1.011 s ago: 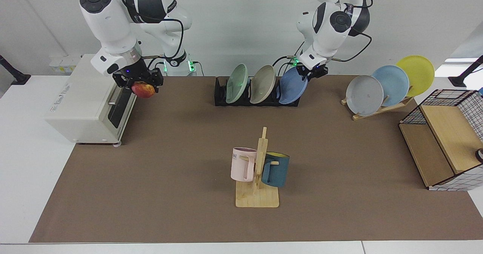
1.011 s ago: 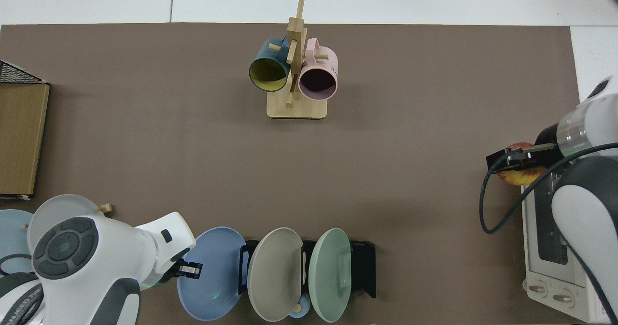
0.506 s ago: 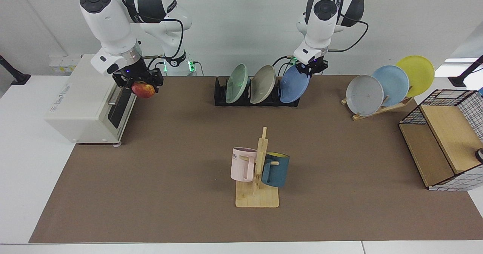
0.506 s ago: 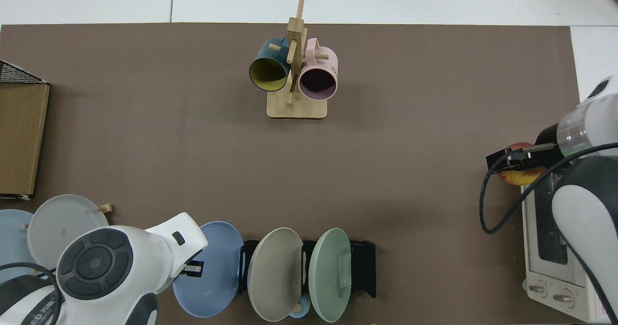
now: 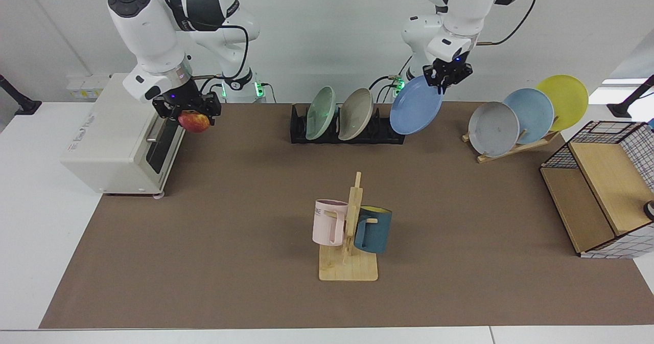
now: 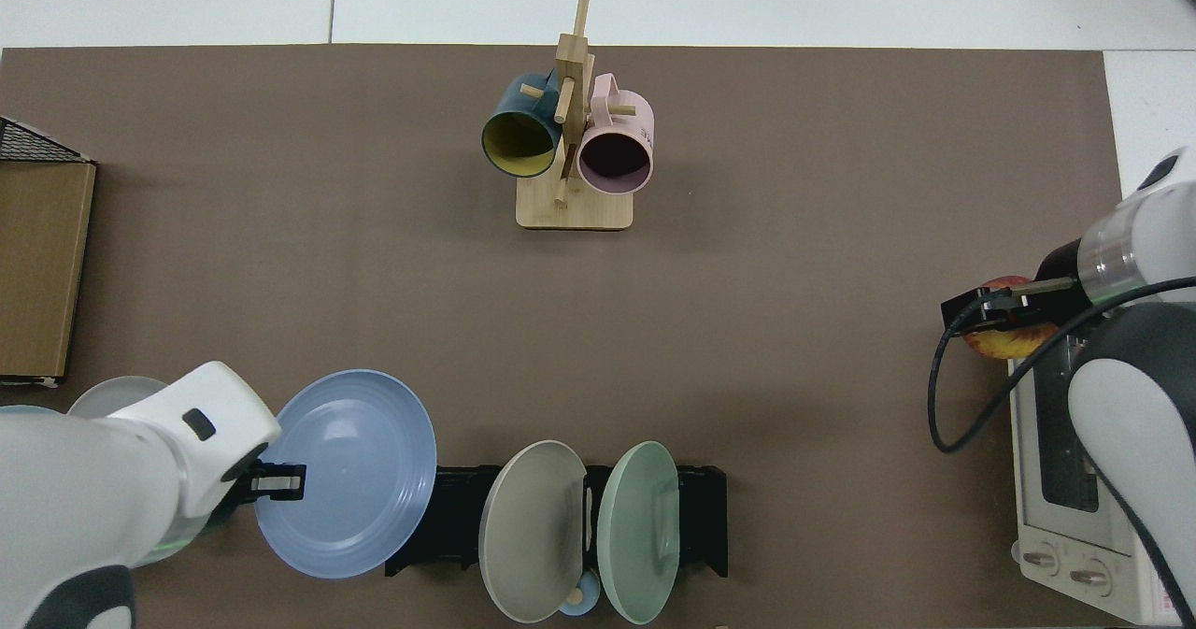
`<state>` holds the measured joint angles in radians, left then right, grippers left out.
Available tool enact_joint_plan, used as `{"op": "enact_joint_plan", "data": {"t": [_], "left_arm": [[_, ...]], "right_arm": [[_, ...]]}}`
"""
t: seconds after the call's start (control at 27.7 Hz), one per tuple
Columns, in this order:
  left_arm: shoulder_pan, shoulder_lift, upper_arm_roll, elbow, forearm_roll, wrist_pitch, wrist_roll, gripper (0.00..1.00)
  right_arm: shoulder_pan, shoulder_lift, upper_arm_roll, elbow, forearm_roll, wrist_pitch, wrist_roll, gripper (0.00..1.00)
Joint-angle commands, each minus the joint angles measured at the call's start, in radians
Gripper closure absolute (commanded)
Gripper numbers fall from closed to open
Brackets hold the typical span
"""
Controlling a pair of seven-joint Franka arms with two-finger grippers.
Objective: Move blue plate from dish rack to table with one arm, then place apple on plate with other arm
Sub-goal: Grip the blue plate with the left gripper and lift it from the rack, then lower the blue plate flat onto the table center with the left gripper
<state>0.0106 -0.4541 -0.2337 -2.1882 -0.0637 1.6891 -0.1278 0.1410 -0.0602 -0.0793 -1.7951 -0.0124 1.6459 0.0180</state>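
My left gripper [image 5: 445, 79] [image 6: 273, 484] is shut on the upper rim of the blue plate [image 5: 415, 106] [image 6: 348, 473]. The plate hangs tilted in the air, clear of the black dish rack [image 5: 380, 135] [image 6: 703, 517] and just off its end. A pale green plate and a grey-beige plate stand in the rack. My right gripper [image 5: 190, 113] [image 6: 992, 316] is shut on the red apple [image 5: 194, 122] [image 6: 1009, 339] and holds it above the brown mat of the table [image 5: 245, 196] [image 6: 794, 236], beside the toaster oven.
A white toaster oven [image 5: 110, 139] [image 6: 1074, 479] stands by the right arm. A wooden mug tree [image 5: 349, 242] [image 6: 572, 143] with a pink and a dark teal mug is mid-mat. A slanted wooden stand [image 5: 516, 147] holds grey, pale blue and yellow plates. A wire-and-wood shelf [image 5: 603, 196] is beyond it.
My left gripper has lifted the blue plate up out of its rack slot and carried it away from the rack, toward the slanted stand. The right arm with the apple has stayed still.
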Motion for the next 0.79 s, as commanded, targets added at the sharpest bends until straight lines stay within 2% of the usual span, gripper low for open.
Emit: {"op": "enact_joint_plan", "data": {"t": [0.0,0.11,0.47,0.58,0.65,0.76], "left_arm": [[-0.007,0.09,0.072,0.03,-0.114,0.078,0.068,1.0],[-0.015,0.152,0.109,0.048,-0.191,0.095,0.146,1.0],[-0.021,0.371,0.111,0.076,-0.418,0.274,0.214,1.0],[-0.06,0.471,0.108,0.088,-0.484,0.363,0.224,1.0],[-0.072,0.53,0.09,0.088,-0.507,0.426,0.232,1.0],[-0.075,0.577,0.021,0.088,-0.516,0.513,0.263,1.0]], "right_arm": [[-0.009,-0.015,0.003,-0.001,0.019,-0.009,-0.017,1.0],[-0.009,-0.015,0.003,-0.001,0.019,-0.008,-0.017,1.0],[-0.009,-0.015,0.003,-0.001,0.019,-0.009,-0.017,1.0],[-0.008,-0.015,0.003,-0.003,0.019,-0.011,-0.017,1.0],[-0.008,-0.015,0.003,-0.003,0.019,-0.011,-0.017,1.0],[-0.008,-0.015,0.003,-0.003,0.019,-0.009,-0.017,1.0]]}}
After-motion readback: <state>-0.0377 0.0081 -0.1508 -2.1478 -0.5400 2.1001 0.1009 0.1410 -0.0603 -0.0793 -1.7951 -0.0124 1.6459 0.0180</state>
